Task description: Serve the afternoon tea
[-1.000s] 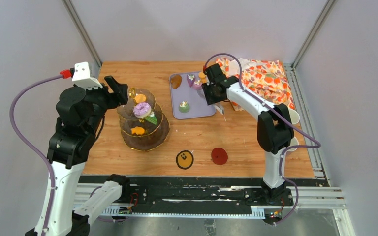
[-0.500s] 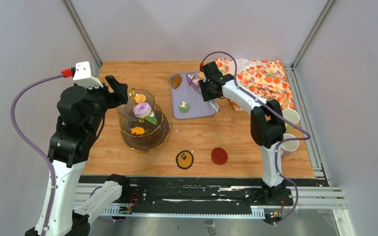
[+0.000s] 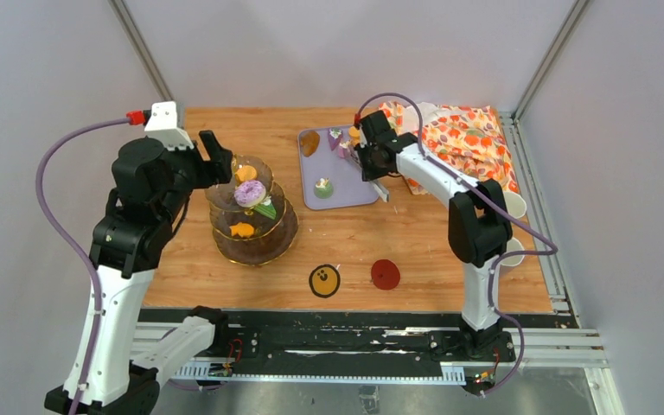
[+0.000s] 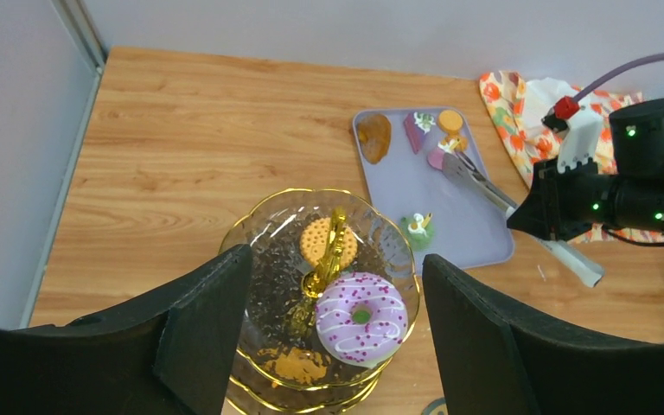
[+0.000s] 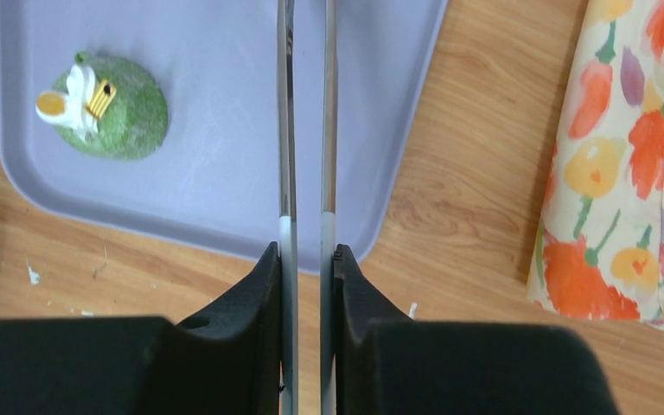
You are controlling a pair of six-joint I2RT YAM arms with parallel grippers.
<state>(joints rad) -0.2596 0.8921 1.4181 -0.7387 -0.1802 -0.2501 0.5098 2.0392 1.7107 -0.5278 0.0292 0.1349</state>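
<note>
Partly served: purple donut and orange biscuit on the glass stand, left side of worktop. Left to move from the lilac tray: green cake (plus several far-end pieces). Right fingers clamped on tongs; left fingers spread wide above stand.

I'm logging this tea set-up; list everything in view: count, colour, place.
Three-tier clear glass stand with gold handle: one, table's left.
Purple-iced toy donut: one, on stand.
Orange toy biscuits: two, on stand.
Lilac rectangular plastic tray: one, far middle.
Small toy pastries: at least five, mixed, on tray.
Silver metal tongs: one, over tray.
Orange floral cloth: one, far right.
Small cream mugs: two, right edge.
Round coasters: two, yellow and red, near middle.
Left jaws: open, by stand.
Right jaws: shut on tongs.
</note>
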